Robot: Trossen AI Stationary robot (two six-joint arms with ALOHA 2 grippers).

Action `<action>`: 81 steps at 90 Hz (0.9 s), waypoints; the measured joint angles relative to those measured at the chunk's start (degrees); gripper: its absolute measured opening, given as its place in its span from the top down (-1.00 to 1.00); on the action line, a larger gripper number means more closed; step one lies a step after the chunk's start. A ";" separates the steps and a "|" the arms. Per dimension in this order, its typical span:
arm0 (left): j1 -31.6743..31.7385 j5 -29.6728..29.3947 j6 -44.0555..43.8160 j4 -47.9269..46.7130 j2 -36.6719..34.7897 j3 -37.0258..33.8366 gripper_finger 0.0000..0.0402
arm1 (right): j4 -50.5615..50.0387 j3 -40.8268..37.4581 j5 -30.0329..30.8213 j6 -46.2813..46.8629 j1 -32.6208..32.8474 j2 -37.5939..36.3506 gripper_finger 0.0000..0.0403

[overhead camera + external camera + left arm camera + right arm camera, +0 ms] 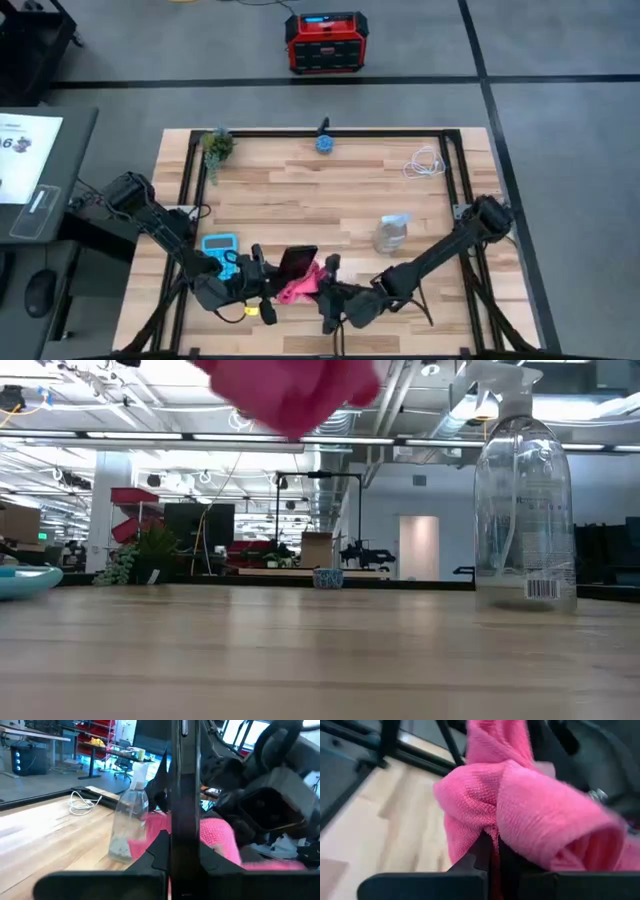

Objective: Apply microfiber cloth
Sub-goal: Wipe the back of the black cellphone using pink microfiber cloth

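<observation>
Robotics lab: red storage racks (135, 510), workbenches (35, 739), open ceiling.

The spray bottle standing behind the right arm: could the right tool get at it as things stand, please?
Probably not right away. The right tool is shut on the microfiber cloth beside the phone; the spray bottle stands clear on the table, so it must release first.

Both hands meet low — left hand (262, 285), right hand (322, 290).
</observation>
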 joint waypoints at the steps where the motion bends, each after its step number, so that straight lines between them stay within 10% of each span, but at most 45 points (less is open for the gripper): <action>1: 0.00 -0.10 0.13 0.07 0.00 0.12 0.97 | 0.42 0.00 0.07 -0.03 -0.01 0.11 1.00; 19: 0.02 -0.28 2.66 -0.02 0.00 1.43 0.97 | 10.36 0.04 1.32 -4.35 0.16 0.78 1.00; 50: -0.83 -1.37 2.63 -3.66 -0.02 1.40 0.97 | 14.97 0.11 27.35 -17.97 3.97 -0.39 1.00; 81: -0.81 3.43 0.00 -8.01 0.04 1.38 0.97 | 20.50 0.23 11.54 -25.16 2.77 -1.38 1.00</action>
